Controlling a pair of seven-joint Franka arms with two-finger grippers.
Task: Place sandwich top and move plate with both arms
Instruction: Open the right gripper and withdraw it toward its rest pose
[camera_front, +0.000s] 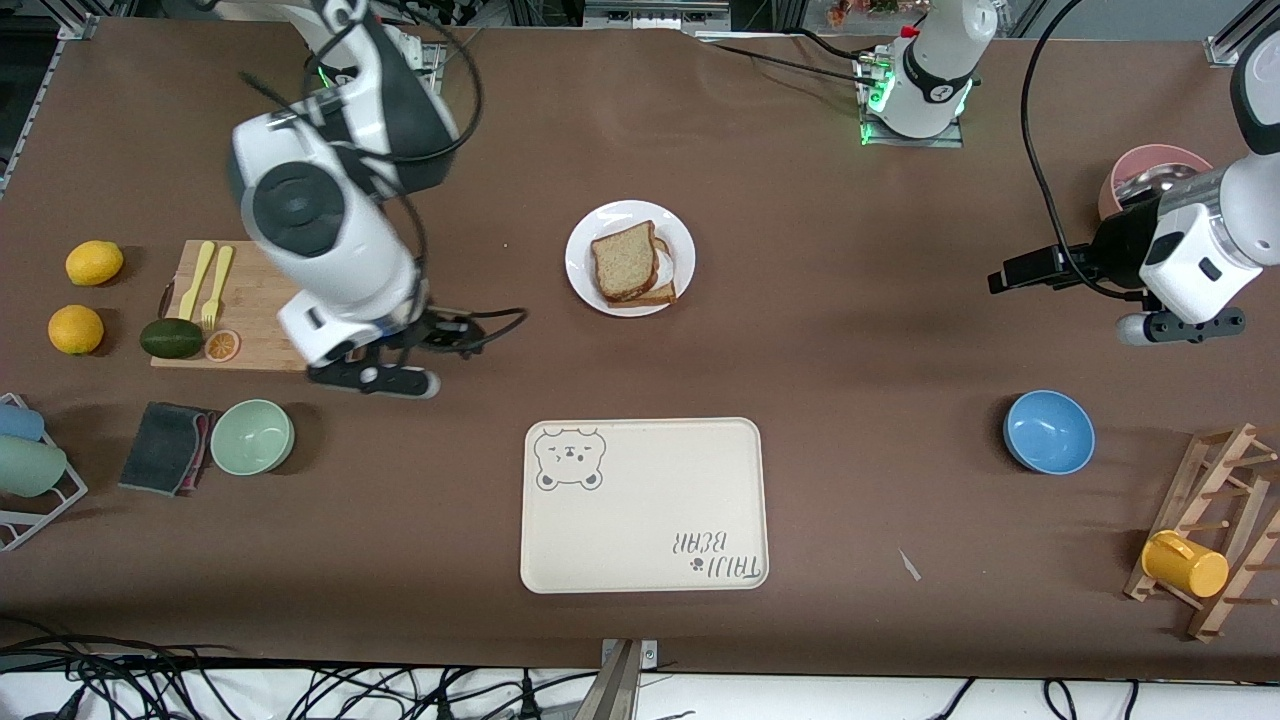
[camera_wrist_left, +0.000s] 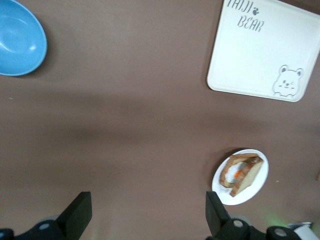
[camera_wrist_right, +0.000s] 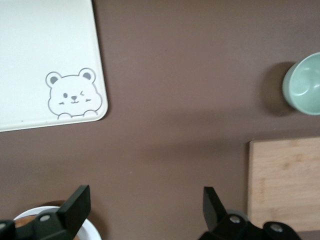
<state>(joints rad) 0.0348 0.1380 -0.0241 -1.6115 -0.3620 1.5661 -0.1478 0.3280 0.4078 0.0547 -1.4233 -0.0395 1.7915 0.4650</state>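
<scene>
Pincers (camera_wrist_left: 145, 215) (camera_wrist_right: 142, 210) agape over bare table (camera_front: 850, 350)

We read only one piece of lettering, and it stands on the cream tray (camera_front: 645, 505): the words "TAIJI BEAR" (camera_front: 722, 556), in grey outline capitals set on two lines, with a small paw print (camera_front: 696, 566) beside the word "TAIJI". In the front view the words appear upside down, in the tray's corner nearest that camera toward the left arm's end of the table; in the left wrist view they read upright (camera_wrist_left: 245, 15). At the diagonally opposed corner of the same tray we see a grey drawing of a winking bear face (camera_front: 570, 458), with no words on it. Nothing else carries legible text.
</scene>
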